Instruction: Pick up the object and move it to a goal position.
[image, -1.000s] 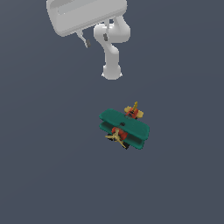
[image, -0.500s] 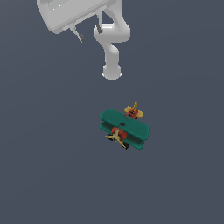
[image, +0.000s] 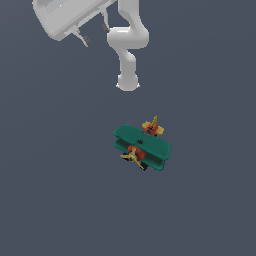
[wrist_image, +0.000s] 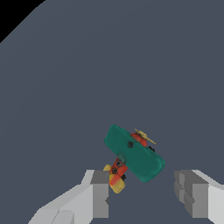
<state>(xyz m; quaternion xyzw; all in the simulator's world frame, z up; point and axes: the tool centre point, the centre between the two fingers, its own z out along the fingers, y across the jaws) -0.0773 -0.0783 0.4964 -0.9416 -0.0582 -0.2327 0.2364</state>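
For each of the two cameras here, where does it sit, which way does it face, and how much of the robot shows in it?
Exterior view: sits high off the arm, looking steeply down on the grey floor and the toy biplane; the white arm and the pincer show near the upper edge.
Wrist view: rides on the wrist, looking down past the open pincer at the biplane; only the two fingers show.
Shared: the biplane, the floor and the pincer, which holds nothing.

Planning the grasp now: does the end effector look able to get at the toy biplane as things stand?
Probably yes. The toy biplane sits alone on the floor, nothing beside or over it. The end effector is open and apart from the plane, fingers empty.
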